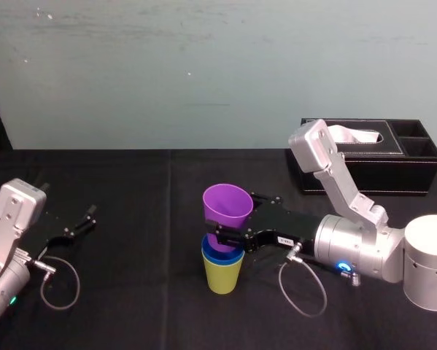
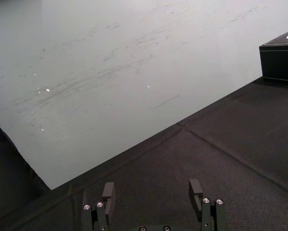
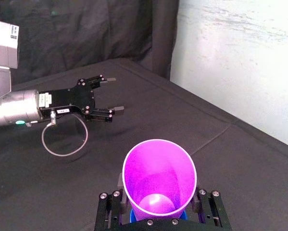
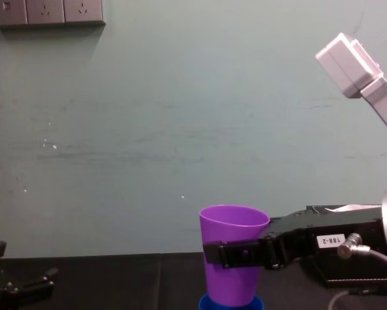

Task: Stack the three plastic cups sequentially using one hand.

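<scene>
- Where the table [image 1: 130,219] is covered by matte black cloth, open room is noted to the left of and in front of the cups; its back edge is met by a scuffed pale wall [image 1: 203,73].
- The black tissue box [image 1: 393,171], boxy and leather-like, is set at the far right, well apart from the cups, and is partly hidden by the silver-grey arm.
- The right gripper [image 1: 231,222] is held over mid-table, its fingers pinching the purple cup [image 1: 227,204] at the lower wall; the far finger is largely hidden behind the cup.
- The left gripper [image 1: 83,221] is parked low at the left, fingers spread and nothing between them.
- The purple cup, smooth and tapered, is seen tilted, with its base at the mouth of the blue cup [image 1: 222,255]; contact cannot be told.
- The yellow-green cup [image 1: 224,277] stands upright on the cloth.
- The blue cup is nested inside it, with just a rim band exposed.
</scene>
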Robot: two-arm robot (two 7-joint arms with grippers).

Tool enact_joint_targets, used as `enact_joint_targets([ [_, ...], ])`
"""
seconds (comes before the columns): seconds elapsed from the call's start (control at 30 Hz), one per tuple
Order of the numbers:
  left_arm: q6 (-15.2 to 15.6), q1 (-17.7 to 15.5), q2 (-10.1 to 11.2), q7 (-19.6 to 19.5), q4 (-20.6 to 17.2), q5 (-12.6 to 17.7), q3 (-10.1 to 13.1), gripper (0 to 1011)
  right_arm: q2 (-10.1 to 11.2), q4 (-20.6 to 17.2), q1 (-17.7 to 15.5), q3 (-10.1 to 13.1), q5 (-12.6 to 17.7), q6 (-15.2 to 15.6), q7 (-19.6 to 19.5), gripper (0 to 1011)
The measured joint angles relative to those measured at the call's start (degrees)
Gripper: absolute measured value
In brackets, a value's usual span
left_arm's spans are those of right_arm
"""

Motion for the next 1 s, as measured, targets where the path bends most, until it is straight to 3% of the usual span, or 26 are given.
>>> enact_joint_targets([
  [1.0,0.0,0.0,0.0,0.0,0.0,0.0,0.0,1000,-0.5,3.4,1.2,-2.6,-0.6,-1.1,-0.8,726],
])
